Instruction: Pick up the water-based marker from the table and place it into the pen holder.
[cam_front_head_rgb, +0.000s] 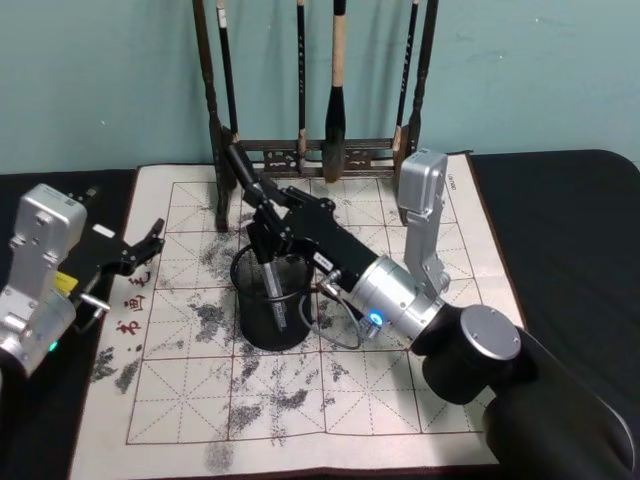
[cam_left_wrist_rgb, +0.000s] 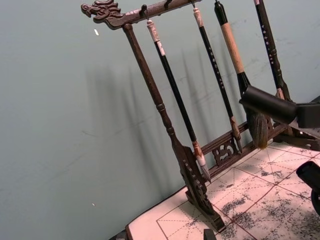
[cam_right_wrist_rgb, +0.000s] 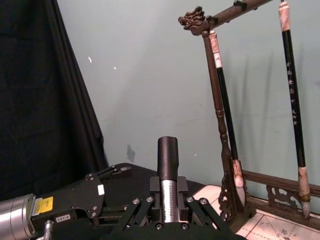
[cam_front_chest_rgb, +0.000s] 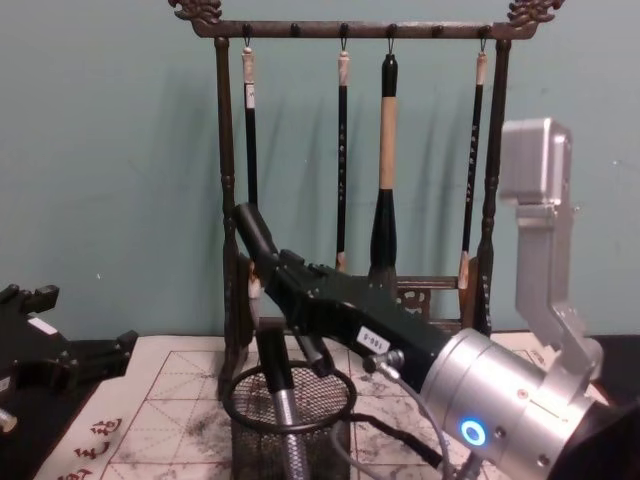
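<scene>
The water-based marker has a black cap and a silver barrel. My right gripper is shut on the barrel just above the pen holder, a black mesh cup. The cap slants up and back toward the rack. Inside the cup stands a black-and-silver shaft; it is another pen. My left gripper rests open at the mat's left edge, apart from the cup.
The tall wooden brush rack with several hanging brushes stands right behind the cup. An ink-stained gridded felt mat covers the table, with black cloth on both sides. My right forearm crosses the mat's middle.
</scene>
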